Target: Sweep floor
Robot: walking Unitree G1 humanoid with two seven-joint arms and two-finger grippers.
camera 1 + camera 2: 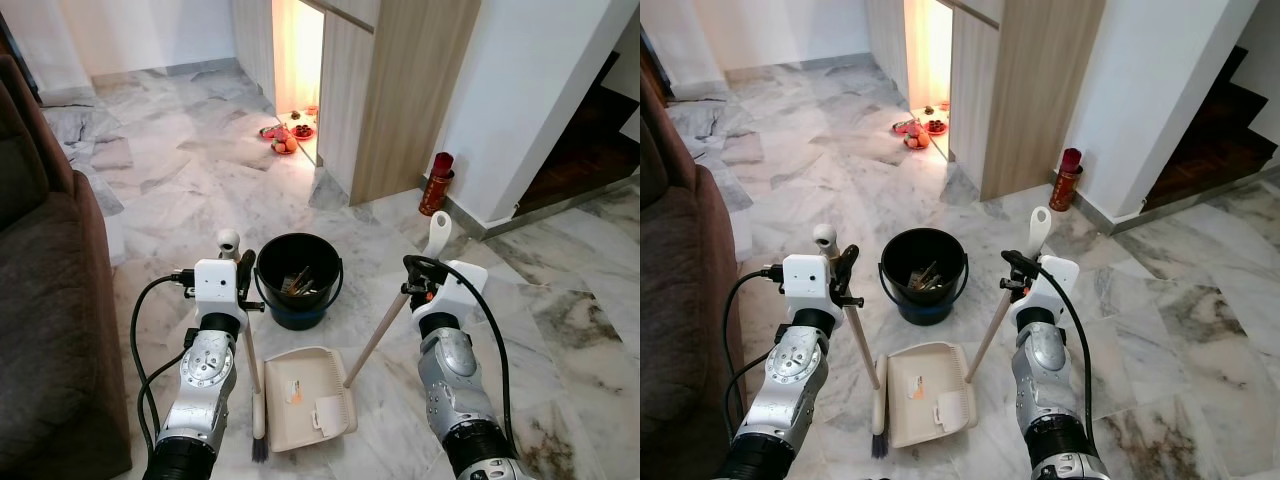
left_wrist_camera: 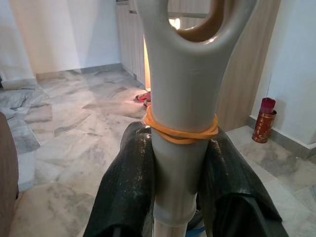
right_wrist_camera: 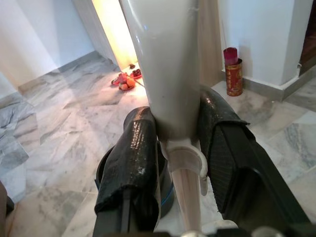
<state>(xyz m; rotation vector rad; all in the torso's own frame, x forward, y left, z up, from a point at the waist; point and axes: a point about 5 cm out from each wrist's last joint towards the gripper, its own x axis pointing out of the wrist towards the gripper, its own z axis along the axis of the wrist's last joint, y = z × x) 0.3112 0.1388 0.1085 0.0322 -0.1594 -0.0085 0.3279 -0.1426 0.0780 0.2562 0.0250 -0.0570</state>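
Note:
My left gripper (image 1: 243, 272) is shut on the pale handle of a broom (image 1: 252, 370), just below its top end. The broom's dark bristles (image 1: 258, 445) rest on the marble floor beside a cream dustpan (image 1: 290, 420). My right gripper (image 1: 414, 276) is shut on the dustpan's long slanted handle (image 1: 383, 332). An orange scrap (image 1: 293, 396) and a white piece (image 1: 328, 415) lie in the pan. In the left wrist view both fingers (image 2: 128, 182) clamp the broom handle (image 2: 180, 123), which has an orange rubber band around it. The right wrist view has the dustpan handle (image 3: 168, 74) between both pads.
A black bucket (image 1: 297, 239) holding rubbish stands just beyond the dustpan. A brown sofa (image 1: 40, 300) runs along my left. Ahead are a wooden cabinet (image 1: 400, 90), a red canister (image 1: 436, 183) by the wall, plates of fruit (image 1: 285, 135) in a lit doorway, and dark stairs (image 1: 590, 140).

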